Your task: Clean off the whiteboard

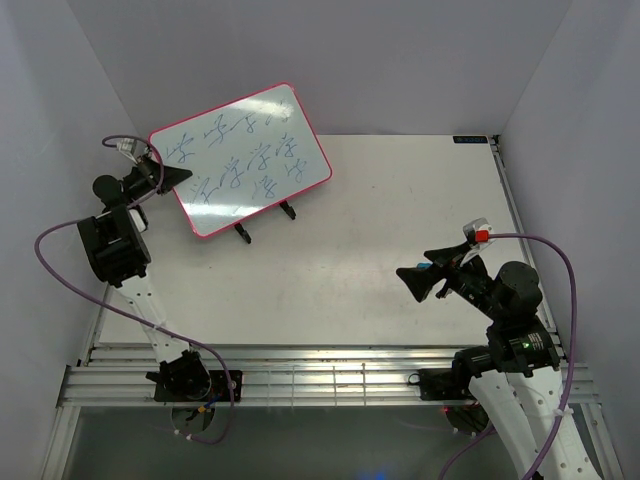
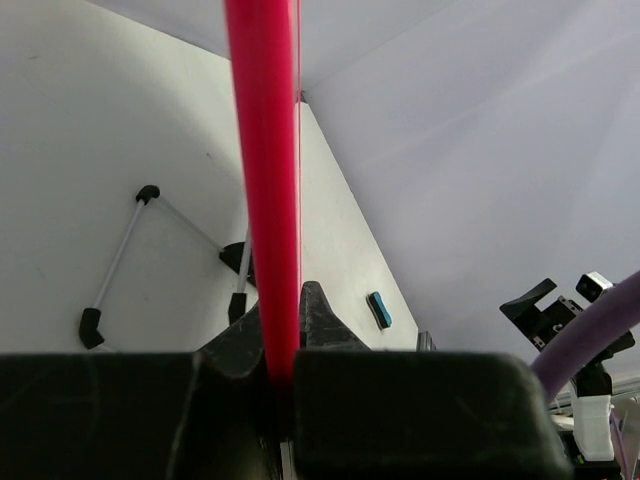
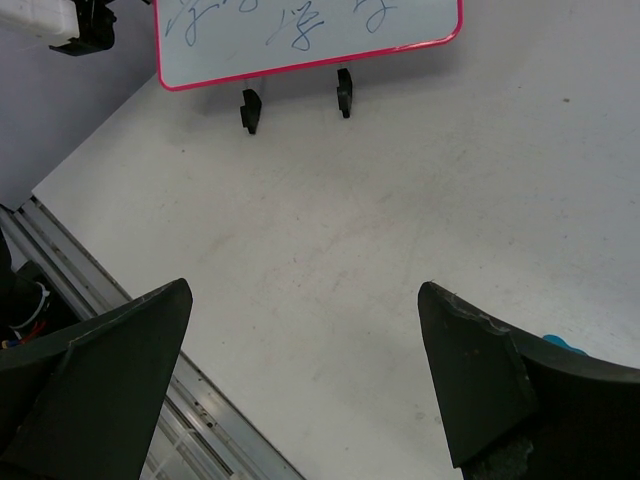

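Seemingly, left gripper (image 2: 282, 318) pinches the whiteboard (image 1: 240, 155) edge.

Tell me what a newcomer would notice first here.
The whiteboard, pink-red framed and covered in blue scribbles, stands on black feet at the far left of the table. The left end effector is clamped on the board's left edge. The right end effector hangs open above the tabletop on the right.
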Robot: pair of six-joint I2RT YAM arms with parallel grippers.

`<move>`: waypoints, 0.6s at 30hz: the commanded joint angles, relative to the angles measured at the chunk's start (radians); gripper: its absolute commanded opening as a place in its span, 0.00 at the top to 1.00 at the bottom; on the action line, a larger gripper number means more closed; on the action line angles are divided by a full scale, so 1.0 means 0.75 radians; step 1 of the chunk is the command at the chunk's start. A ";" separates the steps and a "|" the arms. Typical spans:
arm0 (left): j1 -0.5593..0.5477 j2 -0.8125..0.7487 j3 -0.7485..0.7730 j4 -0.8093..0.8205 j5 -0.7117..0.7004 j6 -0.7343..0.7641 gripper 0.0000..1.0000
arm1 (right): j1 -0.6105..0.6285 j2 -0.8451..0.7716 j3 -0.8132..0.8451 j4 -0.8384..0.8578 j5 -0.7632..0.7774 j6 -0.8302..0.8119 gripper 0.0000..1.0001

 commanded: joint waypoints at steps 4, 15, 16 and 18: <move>-0.052 -0.347 0.058 0.382 -0.154 -0.078 1.00 | 0.006 0.007 0.026 0.023 0.082 -0.032 0.00; -0.291 -1.314 -0.611 -0.777 -0.545 0.701 1.00 | -0.002 0.518 0.120 -0.039 0.718 -0.020 0.10; -0.291 -1.380 -0.660 -0.821 -0.573 0.699 1.00 | 0.000 0.559 0.140 -0.053 0.769 -0.020 0.10; -0.291 -1.535 -0.738 -1.046 -0.596 0.758 1.00 | -0.006 0.659 0.189 -0.057 0.854 -0.016 0.10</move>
